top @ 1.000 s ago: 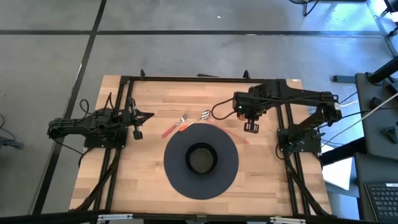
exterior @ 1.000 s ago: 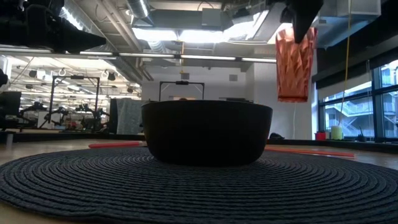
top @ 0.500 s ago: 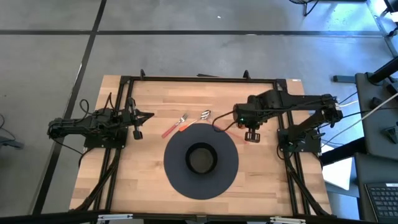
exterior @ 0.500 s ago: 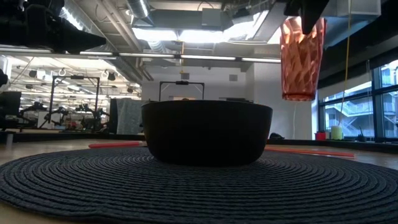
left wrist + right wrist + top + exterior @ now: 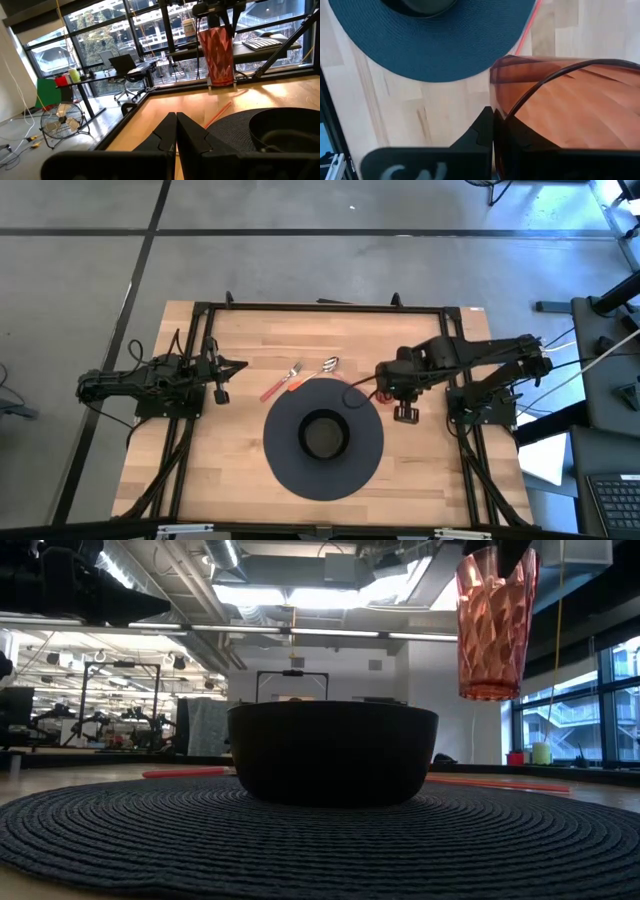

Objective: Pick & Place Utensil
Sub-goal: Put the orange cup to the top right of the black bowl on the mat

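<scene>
Red faceted translucent plastic tumbler (image 5: pixel 496 625) hangs in the air, upright, above the wooden table (image 5: pixel 240 470), just off the right edge of the round dark woven placemat (image 5: pixel 290 465); the right gripper (image 5: pixel 493 131) pinches its rim, fingers pressed together on the wall of the cup. From the left wrist view the tumbler (image 5: pixel 216 56) shows beyond the mat, held from above by the right arm. On the placemat's middle stands a dark round bowl (image 5: pixel 332 752). Behind the mat, on the bare wood, lie the utensils: a fork with an orange-red handle (image 5: pixel 281 382) and a metal spoon (image 5: pixel 329 363), near each other and close to the mat's far edge. A thin red straw-like stick (image 5: pixel 526 28) lies on the table beside the mat's right side, under the tumbler. The left gripper (image 5: pixel 222 366) hangs well above the table top at the table's left side, well apart from the mat, its fingers pressed together on nothing.
</scene>
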Available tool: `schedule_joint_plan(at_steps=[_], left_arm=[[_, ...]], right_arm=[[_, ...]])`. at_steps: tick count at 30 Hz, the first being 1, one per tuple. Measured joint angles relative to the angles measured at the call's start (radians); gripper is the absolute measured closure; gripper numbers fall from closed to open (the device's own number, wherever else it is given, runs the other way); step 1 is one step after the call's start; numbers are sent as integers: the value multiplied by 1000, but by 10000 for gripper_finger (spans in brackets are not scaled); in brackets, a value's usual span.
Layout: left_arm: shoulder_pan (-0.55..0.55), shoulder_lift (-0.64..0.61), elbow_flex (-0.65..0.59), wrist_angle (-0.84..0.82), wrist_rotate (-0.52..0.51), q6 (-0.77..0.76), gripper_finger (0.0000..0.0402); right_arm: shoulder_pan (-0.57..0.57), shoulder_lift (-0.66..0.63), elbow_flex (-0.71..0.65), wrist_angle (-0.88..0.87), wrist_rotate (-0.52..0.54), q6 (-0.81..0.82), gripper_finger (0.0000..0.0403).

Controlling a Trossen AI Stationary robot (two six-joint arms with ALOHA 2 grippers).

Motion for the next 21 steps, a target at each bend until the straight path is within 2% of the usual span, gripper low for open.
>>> schedule_joint_plan(at_steps=[8, 15, 21], left_arm=[[0, 0, 0, 0, 0, 0, 398], [0, 0, 0, 0, 0, 0, 397], [0, 0, 0, 0, 0, 0, 398]], right_arm=[[30, 33, 1, 15, -44, 18, 391], [56, 140, 4, 11, -101, -29, 390], [73, 243, 106, 6, -74, -100, 390]])
